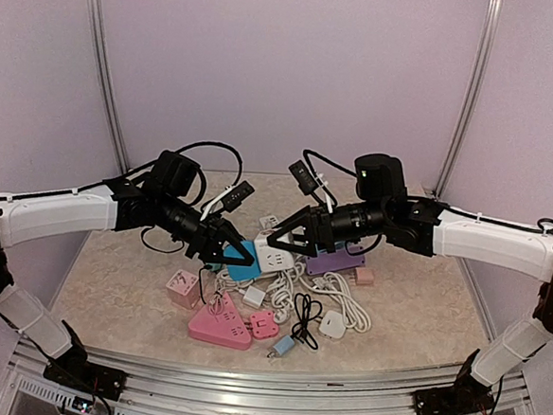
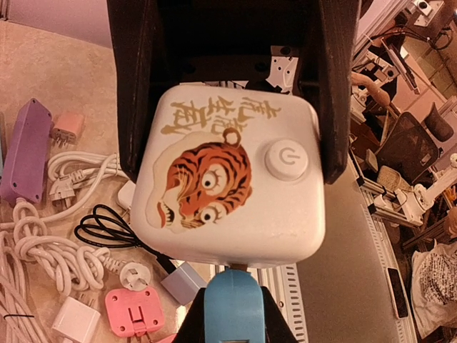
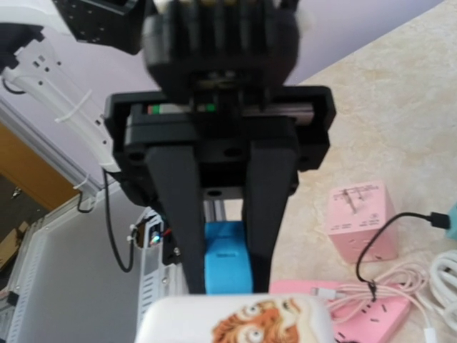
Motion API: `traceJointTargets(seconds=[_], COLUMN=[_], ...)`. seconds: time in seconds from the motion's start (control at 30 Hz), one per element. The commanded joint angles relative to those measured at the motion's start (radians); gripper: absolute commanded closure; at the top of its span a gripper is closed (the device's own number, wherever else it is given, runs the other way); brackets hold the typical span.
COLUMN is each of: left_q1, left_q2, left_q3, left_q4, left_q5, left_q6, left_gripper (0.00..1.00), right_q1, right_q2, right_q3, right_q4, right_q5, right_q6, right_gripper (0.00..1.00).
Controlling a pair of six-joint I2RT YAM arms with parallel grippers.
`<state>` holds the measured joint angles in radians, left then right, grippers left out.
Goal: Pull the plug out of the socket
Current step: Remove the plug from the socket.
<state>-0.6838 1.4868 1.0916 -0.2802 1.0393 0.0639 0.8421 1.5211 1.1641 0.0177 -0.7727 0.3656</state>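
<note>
We see the right gripper clenched on the tiger socket cube (image 2: 228, 221), the left gripper grasping the blue plug (image 3: 227, 259) at the cube's lower edge, above tangled white cables (image 2: 43, 254).

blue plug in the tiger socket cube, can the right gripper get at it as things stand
Probably not: the right gripper has its fingers either side of the tiger socket cube, closed on it, while the left gripper clamps the blue plug.

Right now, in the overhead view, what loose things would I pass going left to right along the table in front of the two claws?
Pink cube socket → pink triangular power strip → pale blue adapter → white plug → small pink charger.
</note>
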Motion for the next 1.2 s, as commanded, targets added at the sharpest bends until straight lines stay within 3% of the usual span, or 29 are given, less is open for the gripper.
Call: traceJointTargets(seconds=[0.0, 0.3, 0.8, 0.97, 1.17], left_q1=[-0.014, -0.056, -0.043, -0.036, -0.037], left_q2=[-0.032, -0.079, -0.042, -0.044, -0.072], left_q3=[0.010, 0.004, 0.045, 0.040, 0.020], left_q4=[-0.025, -0.006, -0.049, -0.044, -0.021], left_q5=[-0.022, 0.032, -0.138, -0.133, -0.034], left_q6=[0.038, 0.032, -0.019, -0.022, 0.003], left_gripper=[1.00, 1.00, 1.00, 1.00, 1.00], right_q1=[0.007, -0.001, 0.026, 0.032, 0.033], right_q2=[-0.042, -0.056, -0.039, -0.029, -0.043], right_q3=[-0.003, -0.006, 0.055, 0.056, 0.042], right_q4=[0.090, 0.063, -0.135, -0.140, -0.076], right_q5=[-0.098, -0.106, 0.223, 0.213, 0.080], right_q6=[0.013, 0.018, -0.061, -0.064, -0.049], right_gripper=[1.00, 1.00, 1.00, 1.00, 1.00])
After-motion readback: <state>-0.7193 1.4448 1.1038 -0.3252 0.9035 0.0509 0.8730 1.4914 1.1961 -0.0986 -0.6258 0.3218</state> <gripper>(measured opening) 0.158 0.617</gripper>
